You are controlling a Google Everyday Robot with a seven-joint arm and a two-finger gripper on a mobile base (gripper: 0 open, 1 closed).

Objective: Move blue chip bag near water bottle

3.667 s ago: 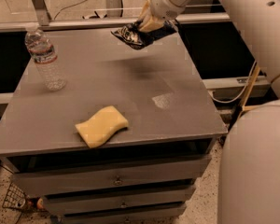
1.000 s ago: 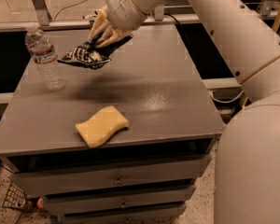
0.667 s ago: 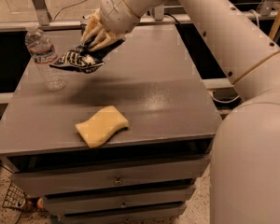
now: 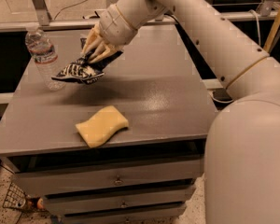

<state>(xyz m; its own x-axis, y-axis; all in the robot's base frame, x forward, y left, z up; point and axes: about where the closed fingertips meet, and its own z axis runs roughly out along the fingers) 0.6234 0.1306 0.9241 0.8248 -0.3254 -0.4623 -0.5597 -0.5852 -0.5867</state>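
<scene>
Pinched shut on the upper edge of the blue chip bag (image 4: 78,72), the gripper (image 4: 94,49) hangs over the back left of the grey table (image 4: 168,101). The water bottle (image 4: 43,55) stands upright just left of the bag's tip. A yellow sponge (image 4: 101,125) lies near the front edge. The arm (image 4: 191,27) slants down from the upper right.

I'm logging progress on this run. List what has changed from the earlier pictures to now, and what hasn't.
The claw carried the blue chip bag from the far right part of the table leftward across the top. It now holds the bag close beside the water bottle and has not let go. The water bottle and the yellow sponge stayed where they were.
</scene>
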